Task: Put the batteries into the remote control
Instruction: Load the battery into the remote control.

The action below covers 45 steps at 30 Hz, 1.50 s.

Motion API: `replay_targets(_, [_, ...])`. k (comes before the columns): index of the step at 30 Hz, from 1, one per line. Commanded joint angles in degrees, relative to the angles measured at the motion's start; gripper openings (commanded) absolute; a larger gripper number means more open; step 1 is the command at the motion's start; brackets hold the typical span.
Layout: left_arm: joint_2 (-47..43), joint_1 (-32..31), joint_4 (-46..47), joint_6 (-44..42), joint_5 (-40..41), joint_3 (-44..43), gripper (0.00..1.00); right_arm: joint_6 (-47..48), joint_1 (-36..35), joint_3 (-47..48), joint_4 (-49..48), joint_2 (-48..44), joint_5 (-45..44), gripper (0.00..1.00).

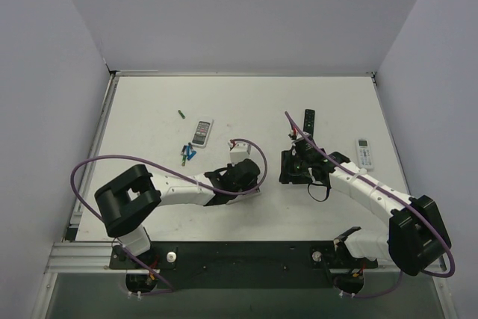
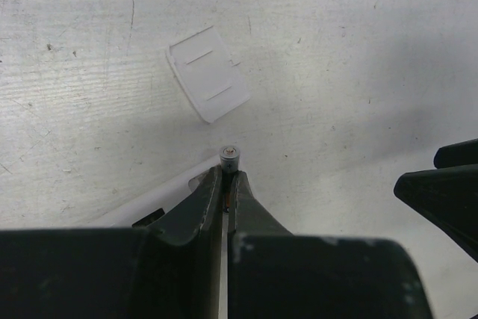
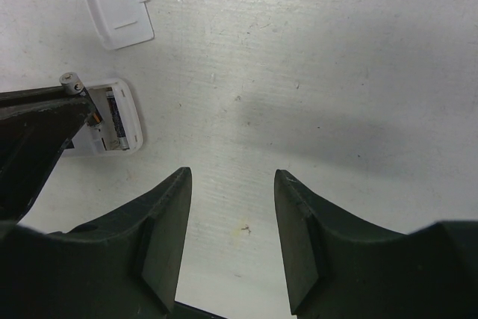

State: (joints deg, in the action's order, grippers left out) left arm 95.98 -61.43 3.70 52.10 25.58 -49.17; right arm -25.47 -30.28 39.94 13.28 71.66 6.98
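Going big to small: the table (image 1: 246, 102) carries everything, and both arms meet mid-table so the job is within reach of each. The left gripper (image 2: 225, 178) is clamped tight on a battery (image 2: 230, 155), with both ends of the cell poking out from the fingertips. The cell lies across the fingers, which leaves one end free to lead into the slot, my read. The right gripper (image 3: 231, 177) has its jaws wide apart with nothing in them and hovers over bare table just beside the job; it looks parked to brace or take over, not to grip. The remote control (image 3: 127, 106) lies back-up under the left fingers with its compartment exposed, hence the low approach. The battery cover (image 2: 207, 74) lies flat on the table just beyond the remote and apart from it, out of the insertion path. One dark seated cell (image 3: 114, 119) appears to fill the bay farther from the left fingers, so I judge this roughly half done. I can't tell if the held cell touches the contacts. The spare batteries (image 1: 187, 153) cluster to the left, with a lone green cell (image 1: 181, 113) farther back, both well apart from the work. Decoys, all apart from both grippers: grey-faced remote (image 1: 202, 132), slim black remote (image 1: 308, 119), second white remote (image 1: 364, 152). Risks: the cell skews against the spring, or the remote slides, since nothing pins it.
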Motion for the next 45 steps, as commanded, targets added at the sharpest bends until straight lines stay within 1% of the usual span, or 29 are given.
replay_targets(1, [0.6, -0.4, 2.5, 0.9, 0.7, -0.8, 0.1, 0.4, 0.8, -0.2, -0.2, -0.5, 0.5, 0.44])
replay_targets(8, [1.1, -0.5, 2.4, 1.6, -0.2, -0.6, 0.19, 0.7, 1.2, -0.3, -0.2, -0.5, 0.8, 0.44])
replay_targets(14, [0.6, -1.2, 0.8, 1.8, 0.5, -0.8, 0.21, 0.8, 1.5, -0.2, -0.4, 0.0, 1.2, 0.44])
replay_targets(15, [0.4, -1.2, 0.6, 2.0, 0.6, -0.7, 0.25, 0.9, 1.6, -0.1, -0.5, 0.0, 1.4, 0.44])
replay_targets(17, [0.3, -1.2, 0.6, 2.6, 0.7, -0.2, 0.28, 1.0, 1.5, 0.0, -0.5, 0.1, 1.5, 0.44])
replay_targets(21, [-0.6, -1.2, 0.3, 3.1, 1.4, 0.4, 0.29, 1.0, 1.6, 0.3, -0.5, 0.0, 1.8, 0.43])
replay_targets(25, [-1.6, -1.3, 0.2, 3.7, 1.9, 1.2, 0.32, 1.3, 1.6, 0.5, -0.5, -0.1, 2.2, 0.44])
replay_targets(28, [-3.2, -1.2, -0.3, 3.6, 2.5, 1.4, 0.36, 1.7, 1.6, 0.9, -0.5, -0.5, 2.9, 0.44])
replay_targets(31, [-5.9, -1.3, -1.3, 2.6, 3.2, 1.6, 0.44, 3.1, 1.7, 1.7, -0.4, -0.6, 3.6, 0.43])
replay_targets(33, [-8.3, -1.1, -2.4, -0.1, 3.8, 1.6, 0.54, 4.5, 1.6, 2.8, -0.5, -0.6, 4.8, 0.43])
replay_targets(35, [-10.0, -0.1, -3.6, -3.0, 3.2, 1.1, 0.56, 5.2, 1.6, 4.2, -0.5, -0.1, 5.5, 0.42])
replay_targets(36, [-11.9, 0.8, -7.4, -3.4, 2.9, 1.2, 0.58, 5.5, 1.5, 4.7, -0.5, 0.1, 6.1, 0.41])
replay_targets(37, [-13.0, 1.6, -8.3, -4.2, 2.2, 1.4, 0.58, 5.6, 1.5, 5.5, -0.4, 0.4, 6.5, 0.4])
replay_targets(38, [-14.0, 2.4, -9.4, -5.9, 1.0, 2.5, 0.58, 5.5, 1.5, 6.1, -0.4, 1.4, 6.9, 0.4])
replay_targets(40, [-17.0, 5.6, -8.9, -9.4, -5.3, 4.4, 0.62, 5.3, 1.2, 8.2, -0.4, 2.4, 8.6, 0.39])
replay_targets(41, [-18.1, 6.4, -8.3, -13.8, -7.0, 6.6, 0.63, 5.3, 0.9, 8.9, -0.4, 4.0, 9.2, 0.39])
replay_targets(42, [-20.2, 7.0, -8.9, -15.6, -7.7, 7.6, 0.65, 5.3, 0.6, 10.8, -0.3, 5.0, 9.9, 0.38])
replay_targets(43, [-21.3, 8.0, -8.9, -17.7, -10.3, 8.6, 0.68, 5.3, 0.1, 11.9, 0.1, 6.0, 10.8, 0.38])
replay_targets(44, [-22.2, 8.4, -8.9, -22.3, -11.5, 10.3, 0.69, 5.3, -0.1, 13.1, 0.4, 8.3, 11.2, 0.37])
replay_targets(45, [-23.8, 8.8, -9.4, -24.0, -12.8, 10.8, 0.7, 5.3, -0.5, 15.0, 0.9, 9.3, 11.4, 0.35])
